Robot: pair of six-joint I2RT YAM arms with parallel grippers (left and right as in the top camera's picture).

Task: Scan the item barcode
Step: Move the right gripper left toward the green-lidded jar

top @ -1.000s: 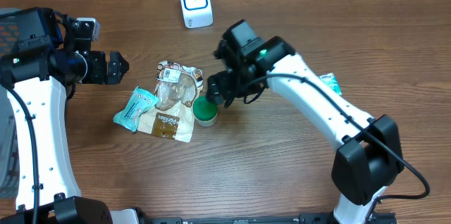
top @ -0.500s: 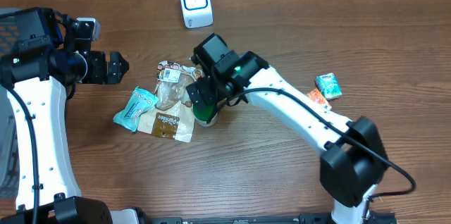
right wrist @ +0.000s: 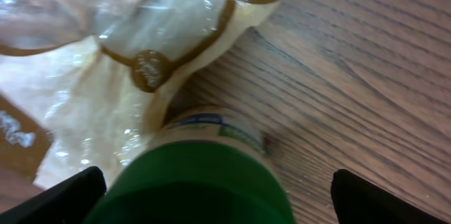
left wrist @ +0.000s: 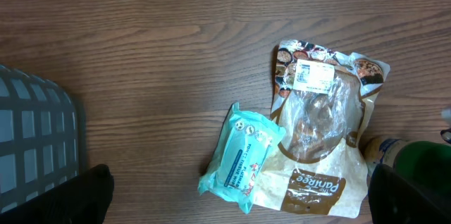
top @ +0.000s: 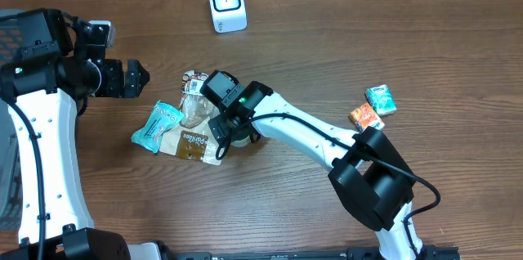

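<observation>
I am watching the green-capped jar (right wrist: 201, 178), which is standing upright near the middle of the desk (top: 343, 39). In the right wrist view its wide dark green cap is filling the lower centre. Under the cap, a cream label with a blue strip and a green strip is showing, but its print is too blurred for me to read. The right tool (top: 222, 136) is hanging right over the jar with its fingers wide apart, one on each side of the cap, and I am not seeing either finger touching it. A clear-windowed snack bag (left wrist: 324, 132) is lying flat at the jar's 9 o'clock with its edge running against the jar's base. It is carrying a white barcode sticker (left wrist: 313, 74) near its top and a brown band with white script that I am not managing to read. A teal packet (left wrist: 243, 150) is lying against the bag's 9 o'clock side. The white scanner (top: 226, 2) is standing at the desk's 12 o'clock edge, well apart from the jar. The left tool (top: 137, 78) is hovering at 9 o'clock with its fingers spread, holding nothing.
</observation>
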